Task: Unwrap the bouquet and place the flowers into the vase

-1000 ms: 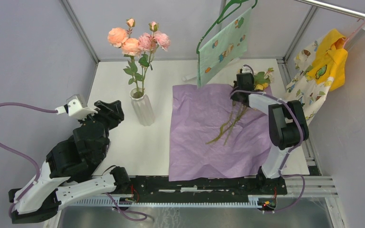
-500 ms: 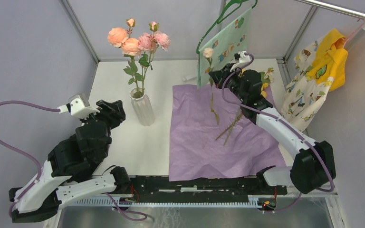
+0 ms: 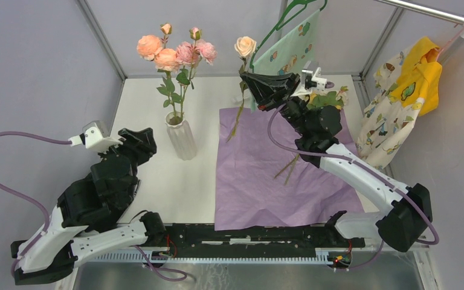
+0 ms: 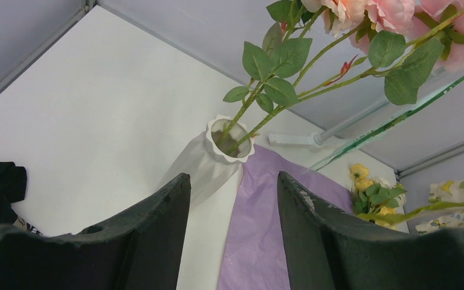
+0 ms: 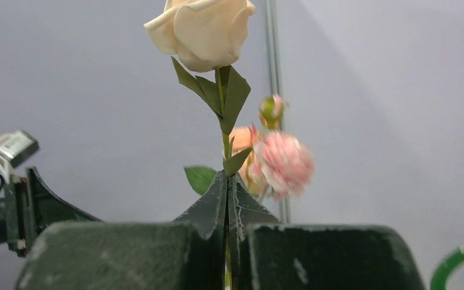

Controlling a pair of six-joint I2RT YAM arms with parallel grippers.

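Status: partway. The wrap is off, and the purple paper [image 3: 260, 181] lies flat just right of the vase [image 3: 181, 140]. Two sprays of pink and peach roses [image 3: 175, 51] already stand in the vase.

Right gripper [image 5: 226, 181] is clamped tight on the stem of a cream rose [image 3: 245, 45]. It holds the rose upright in the air, right of the vase, bloom up, with the stem tail hanging below the fingers. It is not over the vase mouth yet.

Left gripper [image 4: 232, 178] sits left of the vase and points at it. Its jaws are partly open with nothing between them.

Left to do, my read:
- Carry the cream rose over and drop it in.
- Fetch the rest: a couple of thin stems [image 3: 290, 163] on the paper further right of the vase, and a yellow cluster [image 3: 333, 103] furthest right, toward the back.

Hard to see:
- The yellow cluster is mostly behind the right arm and next to the hanging green cloth [image 3: 284, 57], so I can't count sprays or tell which stems belong to it.
- The right wrist view cuts the stem off below the fingers, and the pink blooms behind it are blurred.
- Room in the vase neck for more stems: can't tell.
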